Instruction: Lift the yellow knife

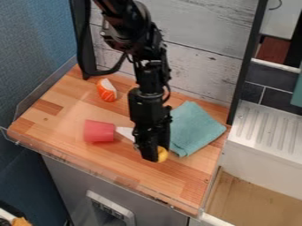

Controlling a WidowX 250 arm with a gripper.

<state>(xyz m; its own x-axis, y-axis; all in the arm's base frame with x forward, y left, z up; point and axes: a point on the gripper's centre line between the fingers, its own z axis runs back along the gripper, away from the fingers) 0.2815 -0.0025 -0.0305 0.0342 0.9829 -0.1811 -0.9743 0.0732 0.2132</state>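
- Camera view: gripper (pixel 151 158) is down at the yellow knife (pixel 161 154) on the wooden counter (pixel 168 187); can't tell if it's apart, together or clamped on the handle.
- Pale blade points back left, right by the red cup (pixel 99 131), so tight there.
- Teal cloth (pixel 194 128) crowds the other side, reaching near the right edge.
- Bare wood runs from the gripper to the front edge, fwiw.

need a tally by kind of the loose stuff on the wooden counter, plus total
Knife, yellow-handled: 1
Cup, red: 1
Cloth, teal: 1
Orange-and-white piece, exact kind unclear: 1
Total: 4
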